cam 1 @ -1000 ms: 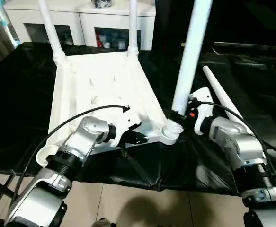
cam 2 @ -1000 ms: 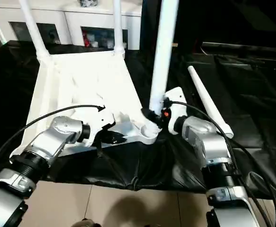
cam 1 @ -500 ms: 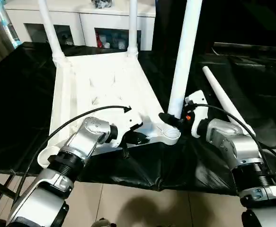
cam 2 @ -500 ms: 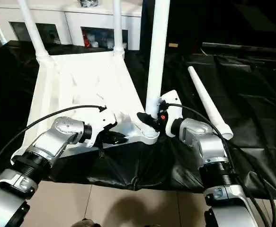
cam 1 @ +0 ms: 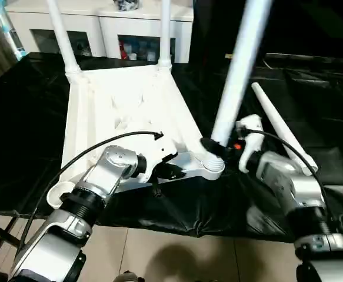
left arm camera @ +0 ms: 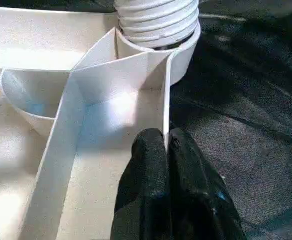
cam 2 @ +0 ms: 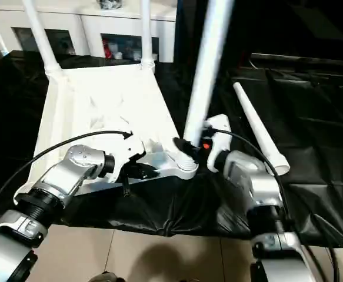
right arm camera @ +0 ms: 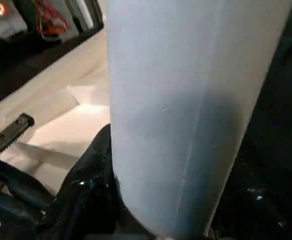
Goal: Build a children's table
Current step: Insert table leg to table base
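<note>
Upside-down children's table [cam 1: 124, 111] lies on a tabletop [cam 1: 24, 135] draped in black, crinkled sheeting, its ribbed underside facing up. Two legs [cam 1: 62, 35] stand upright in the far corner sockets, and a third leg [cam 1: 239, 70] rises from the near right socket [cam 1: 209, 167], tilted toward the right. The right gripper [cam 1: 209, 147] is closed around the base of this leg, just above the socket. The left gripper [left arm camera: 167, 150] is pinched tight on the thin near edge wall of the table, just left of that socket. The near left socket [cam 1: 56, 194] stands empty at the tabletop's edge. A fourth leg [cam 1: 283, 126] lies loose on the black sheeting to the right, well apart from the table. Beyond the far edge stands a white cabinet [cam 1: 100, 29] with glass doors; pale floor tiles [cam 1: 177, 255] show below the near edge. No writing can be read anywhere.
</note>
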Controlling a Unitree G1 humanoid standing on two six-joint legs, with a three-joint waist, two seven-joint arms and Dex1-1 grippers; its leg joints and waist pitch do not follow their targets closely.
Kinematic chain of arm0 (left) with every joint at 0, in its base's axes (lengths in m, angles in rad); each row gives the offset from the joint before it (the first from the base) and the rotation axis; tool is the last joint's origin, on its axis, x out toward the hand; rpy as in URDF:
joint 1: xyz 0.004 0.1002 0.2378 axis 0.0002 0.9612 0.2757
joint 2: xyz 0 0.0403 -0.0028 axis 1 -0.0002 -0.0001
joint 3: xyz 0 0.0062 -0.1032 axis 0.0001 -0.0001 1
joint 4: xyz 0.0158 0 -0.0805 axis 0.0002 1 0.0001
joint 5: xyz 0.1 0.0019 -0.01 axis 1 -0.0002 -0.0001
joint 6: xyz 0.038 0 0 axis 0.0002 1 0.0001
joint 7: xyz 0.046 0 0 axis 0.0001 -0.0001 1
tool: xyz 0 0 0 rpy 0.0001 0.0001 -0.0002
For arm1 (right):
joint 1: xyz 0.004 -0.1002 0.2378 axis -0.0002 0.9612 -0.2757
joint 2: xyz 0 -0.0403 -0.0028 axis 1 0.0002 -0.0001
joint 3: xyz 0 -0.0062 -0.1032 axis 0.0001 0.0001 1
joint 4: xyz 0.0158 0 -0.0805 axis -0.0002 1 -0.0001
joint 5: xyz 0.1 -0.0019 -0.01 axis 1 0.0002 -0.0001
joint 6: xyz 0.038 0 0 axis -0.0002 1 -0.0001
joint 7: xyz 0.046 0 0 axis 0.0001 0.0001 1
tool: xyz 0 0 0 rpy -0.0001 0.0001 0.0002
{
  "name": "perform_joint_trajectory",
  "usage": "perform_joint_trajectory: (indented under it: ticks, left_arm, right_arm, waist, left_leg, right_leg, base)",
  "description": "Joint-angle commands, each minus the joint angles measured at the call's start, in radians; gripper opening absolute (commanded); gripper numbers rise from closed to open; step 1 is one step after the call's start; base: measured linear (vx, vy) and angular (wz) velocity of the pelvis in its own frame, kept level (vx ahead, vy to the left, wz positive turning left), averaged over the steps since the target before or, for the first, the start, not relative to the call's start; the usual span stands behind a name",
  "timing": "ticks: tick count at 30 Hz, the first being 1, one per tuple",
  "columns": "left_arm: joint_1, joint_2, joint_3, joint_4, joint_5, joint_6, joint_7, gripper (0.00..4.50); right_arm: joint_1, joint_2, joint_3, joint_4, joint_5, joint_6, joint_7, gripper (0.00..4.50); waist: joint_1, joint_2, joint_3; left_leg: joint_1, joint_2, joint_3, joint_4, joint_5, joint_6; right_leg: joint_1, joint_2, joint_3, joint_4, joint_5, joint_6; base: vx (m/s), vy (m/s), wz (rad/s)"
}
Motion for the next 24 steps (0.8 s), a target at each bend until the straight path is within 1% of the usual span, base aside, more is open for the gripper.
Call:
perform_joint_trajectory:
  ticks: [1,3,4,6,7,9,11,13,14,15,16,17,18,19,21,22,24]
  left_arm:
    - [-0.022,-0.006,0.028,-0.014,-0.008,-0.015,0.006,0.00]
    - [-0.023,-0.007,0.028,-0.013,-0.008,-0.015,0.007,0.00]
    - [-0.027,-0.009,0.029,-0.005,-0.007,-0.018,0.011,0.00]
    - [-0.030,-0.010,0.030,0.000,-0.006,-0.021,0.013,0.00]
    - [-0.034,-0.012,0.032,0.006,-0.004,-0.024,0.018,0.00]
    - [-0.035,-0.013,0.032,0.009,-0.003,-0.026,0.020,0.00]
    - [-0.035,-0.013,0.033,0.009,-0.002,-0.027,0.021,0.00]
    - [-0.034,-0.013,0.032,0.008,-0.001,-0.027,0.023,0.00]
    - [-0.034,-0.014,0.032,0.009,-0.001,-0.028,0.024,0.00]
    - [-0.035,-0.015,0.033,0.013,0.001,-0.031,0.027,0.00]
    - [-0.035,-0.015,0.033,0.013,0.001,-0.031,0.027,0.00]
    - [-0.035,-0.017,0.034,0.017,0.002,-0.035,0.029,0.00]
    - [-0.035,-0.017,0.034,0.017,0.002,-0.035,0.029,0.00]
    - [-0.033,-0.019,0.034,0.019,0.003,-0.039,0.031,0.00]
    - [-0.031,-0.020,0.033,0.020,0.004,-0.041,0.032,0.00]
    - [-0.028,-0.023,0.032,0.019,0.006,-0.043,0.035,0.00]
    - [-0.027,-0.023,0.031,0.018,0.006,-0.044,0.035,0.00]
  right_arm:
    - [0.065,0.013,-0.012,0.035,-0.009,0.001,-0.023,1.90]
    - [0.073,0.017,-0.015,0.034,-0.005,-0.004,-0.024,1.90]
    - [0.097,0.023,-0.015,0.035,-0.007,-0.029,-0.028,1.90]
    - [0.113,0.025,-0.013,0.032,-0.012,-0.049,-0.032,1.90]
    - [0.139,0.029,-0.007,0.017,-0.025,-0.079,-0.044,1.90]
    - [0.158,0.027,0.009,0.005,-0.050,-0.113,-0.055,1.90]
    - [0.171,0.025,0.025,-0.012,-0.070,-0.125,-0.062,1.90]
    - [0.187,0.024,0.044,-0.041,-0.091,-0.136,-0.069,1.90]
    - [0.191,0.024,0.050,-0.052,-0.098,-0.138,-0.074,1.90]
    - [0.203,0.023,0.068,-0.081,-0.115,-0.147,-0.083,1.90]
    - [0.204,0.023,0.069,-0.083,-0.116,-0.148,-0.083,1.90]
    - [0.212,0.024,0.082,-0.101,-0.126,-0.157,-0.091,1.90]
    - [0.212,0.024,0.082,-0.101,-0.126,-0.157,-0.091,1.90]
    - [0.215,0.027,0.087,-0.105,-0.127,-0.163,-0.098,1.90]
    - [0.215,0.031,0.091,-0.104,-0.127,-0.169,-0.102,1.90]
    - [0.216,0.036,0.094,-0.102,-0.128,-0.176,-0.103,1.90]
    - [0.215,0.039,0.096,-0.100,-0.129,-0.179,-0.103,1.90]
  waist:
    - [0.005,-0.001,-0.078]
    - [0.006,-0.002,-0.078]
    - [0.006,0.002,-0.077]
    - [0.007,0.001,-0.075]
    - [0.007,0.003,-0.075]
    - [0.007,0.001,-0.074]
    - [0.007,0.002,-0.073]
    - [0.004,-0.001,-0.071]
    - [0.006,0.000,-0.072]
    - [0.006,-0.004,-0.071]
    - [0.006,-0.002,-0.071]
    - [0.006,-0.002,-0.071]
    - [0.005,-0.003,-0.071]
    - [0.004,-0.006,-0.070]
    - [0.004,-0.004,-0.069]
    - [0.003,-0.011,-0.068]
    - [0.003,-0.009,-0.068]
  left_leg:
    - [0.018,0.082,-0.043,-0.074,-0.127,0.040]
    - [0.018,0.082,-0.043,-0.074,-0.127,0.039]
    - [0.018,0.081,-0.043,-0.074,-0.133,0.037]
    - [0.020,0.082,-0.043,-0.075,-0.147,0.034]
    - [0.022,0.082,-0.045,-0.077,-0.163,0.028]
    - [0.023,0.082,-0.046,-0.079,-0.174,0.022]
    - [0.023,0.082,-0.046,-0.079,-0.180,0.021]
    - [0.023,0.081,-0.046,-0.081,-0.187,0.020]
    - [0.024,0.081,-0.046,-0.080,-0.187,0.020]
    - [0.023,0.081,-0.046,-0.080,-0.184,0.023]
    - [0.023,0.081,-0.046,-0.080,-0.183,0.024]
    - [0.023,0.082,-0.047,-0.081,-0.180,0.024]
    - [0.024,0.083,-0.047,-0.082,-0.184,0.024]
    - [0.024,0.082,-0.046,-0.082,-0.191,0.025]
    - [0.023,0.081,-0.047,-0.082,-0.196,0.025]
    - [0.024,0.078,-0.045,-0.081,-0.203,0.026]
    - [0.023,0.079,-0.046,-0.081,-0.199,0.028]
  right_leg:
    - [0.056,-0.127,0.078,-0.074,-0.261,-0.148]
    - [0.058,-0.127,0.077,-0.075,-0.265,-0.146]
    - [0.056,-0.126,0.077,-0.076,-0.272,-0.145]
    - [0.055,-0.127,0.077,-0.081,-0.292,-0.140]
    - [0.055,-0.127,0.076,-0.084,-0.318,-0.133]
    - [0.056,-0.129,0.077,-0.087,-0.336,-0.124]
    - [0.055,-0.129,0.077,-0.089,-0.346,-0.120]
    - [0.054,-0.128,0.077,-0.091,-0.366,-0.113]
    - [0.054,-0.128,0.077,-0.091,-0.368,-0.112]
    - [0.054,-0.130,0.077,-0.092,-0.373,-0.108]
    - [0.053,-0.128,0.077,-0.092,-0.376,-0.104]
    - [0.052,-0.128,0.078,-0.091,-0.373,-0.101]
    - [0.052,-0.128,0.077,-0.091,-0.375,-0.101]
    - [0.051,-0.129,0.078,-0.094,-0.384,-0.100]
    - [0.052,-0.129,0.077,-0.096,-0.397,-0.097]
    - [0.050,-0.130,0.076,-0.100,-0.428,-0.087]
    - [0.050,-0.130,0.077,-0.102,-0.442,-0.078]
  base:
    - [0.000,0.000,0.00]
    - [0.000,0.000,0.00]
    - [0.000,0.000,0.00]
    - [0.000,0.000,0.00]
    - [0.000,0.000,0.00]
    - [0.000,0.000,0.00]
    - [0.000,0.000,0.00]
    - [0.000,0.000,0.00]
    - [0.000,0.000,0.00]
    - [0.000,0.000,0.00]
    - [0.000,0.000,0.00]
    - [0.000,0.000,0.00]
    - [0.000,0.000,0.00]
    - [0.000,0.000,0.00]
    - [0.000,0.000,0.00]
    - [0.000,0.000,0.00]
    - [0.000,0.000,0.00]
